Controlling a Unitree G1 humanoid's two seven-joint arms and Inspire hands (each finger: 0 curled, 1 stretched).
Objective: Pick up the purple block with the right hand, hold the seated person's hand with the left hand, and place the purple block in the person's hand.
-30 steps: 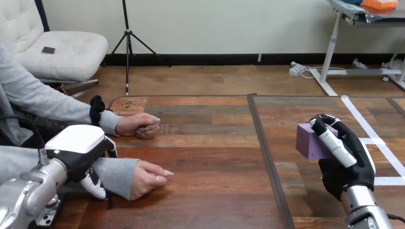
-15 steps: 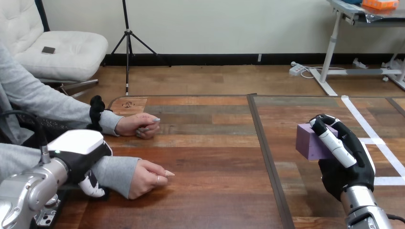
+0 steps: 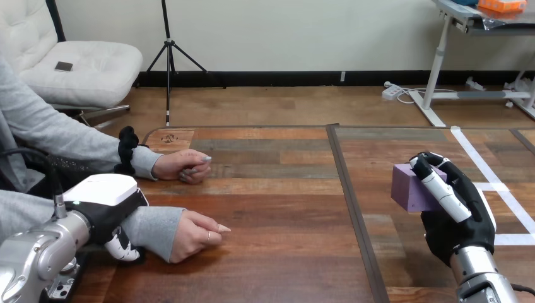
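Observation:
My right hand [image 3: 455, 211] is raised at the right of the table, its fingers and thumb curled round the purple block [image 3: 409, 188], which is off the wood. My left hand [image 3: 104, 201] lies over the grey-sleeved wrist of the person's near arm at the lower left. Its fingers [image 3: 122, 247] curl down round the near side of the sleeve. That arm's hand [image 3: 192, 235] rests on the table as a loose fist, palm down. The person's other hand [image 3: 183, 166] lies farther back, also on the table.
A dark seam [image 3: 351, 208] runs front to back through the table between the person's hands and the block. White tape lines [image 3: 498, 189] mark the table's right end. Bare wood lies between the near fist and the seam.
My left hand has sunk lower onto the person's sleeved wrist and drawn slightly left, its fingers tucking closer round the sleeve. My right hand and the block have stayed put.

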